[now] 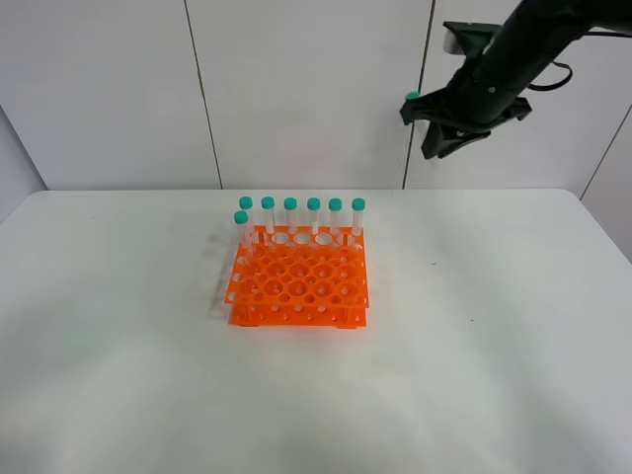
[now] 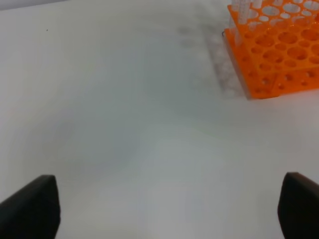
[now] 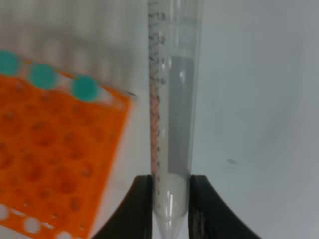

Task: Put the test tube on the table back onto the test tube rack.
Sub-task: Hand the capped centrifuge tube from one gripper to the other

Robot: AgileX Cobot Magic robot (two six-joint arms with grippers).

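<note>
My right gripper is raised high above the table's back right, well clear of the white table. It is shut on the test tube, a clear tube with a conical tip; its teal cap sticks out to the left. In the right wrist view the fingers pinch the tube near its tip. The orange test tube rack stands mid-table with several teal-capped tubes along its back row. My left gripper is open and empty over bare table, left of the rack.
The rack also shows below and to one side of the held tube in the right wrist view. Grey wall panels stand behind the table. The left arm is out of the exterior view.
</note>
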